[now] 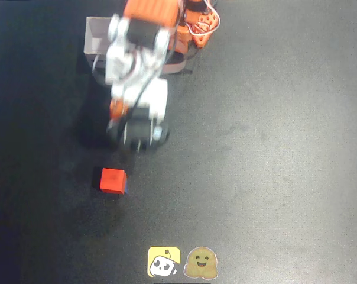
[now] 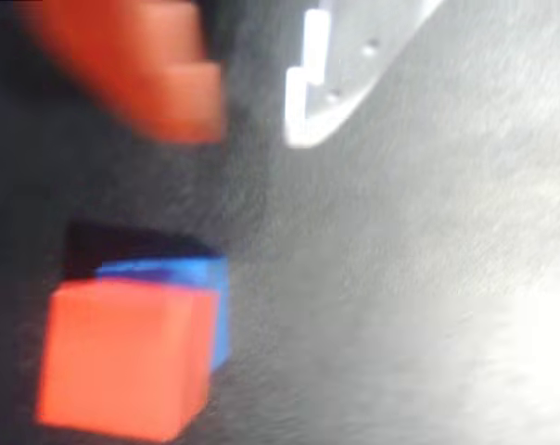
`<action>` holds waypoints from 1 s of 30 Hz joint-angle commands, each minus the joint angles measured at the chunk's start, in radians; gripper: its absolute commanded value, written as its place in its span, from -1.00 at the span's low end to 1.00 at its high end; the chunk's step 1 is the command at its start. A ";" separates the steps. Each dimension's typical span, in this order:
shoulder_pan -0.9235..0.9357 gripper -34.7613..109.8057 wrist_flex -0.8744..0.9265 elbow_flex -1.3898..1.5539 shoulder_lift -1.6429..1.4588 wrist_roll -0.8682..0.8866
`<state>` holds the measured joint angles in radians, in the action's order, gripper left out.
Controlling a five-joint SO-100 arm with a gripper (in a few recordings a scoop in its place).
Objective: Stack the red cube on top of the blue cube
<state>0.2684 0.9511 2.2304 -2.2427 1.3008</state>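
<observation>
Dark matte table (image 1: 273, 148), faintly scuffed and evenly lit; two cartoon stickers (image 1: 182, 262) lie at its near edge in the overhead view, and a pale open box (image 1: 99, 36) stands at the far edge beside the arm's base. The red cube (image 1: 113, 180) sits on the blue cube (image 2: 192, 278), slightly offset, so that blue shows along one side as a thin strip. In the wrist view the red cube (image 2: 122, 357) is matte, orange-red and blurred. The gripper (image 2: 252, 107) is apart from the stack, holding nothing; its orange finger (image 2: 155, 69) and white finger (image 2: 345, 74) appear parted, though blur softens their edges.
</observation>
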 commanded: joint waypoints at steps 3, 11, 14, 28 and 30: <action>-0.061 -0.52 -0.005 0.117 -0.193 0.132; -0.109 -0.52 0.064 0.273 -0.356 0.222; -0.114 -0.52 0.094 0.321 -0.436 0.224; -0.132 -0.52 0.175 0.649 -0.953 0.224; -0.135 -0.52 0.175 0.653 -0.953 0.225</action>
<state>0.1335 1.1213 2.8777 -3.1615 1.5186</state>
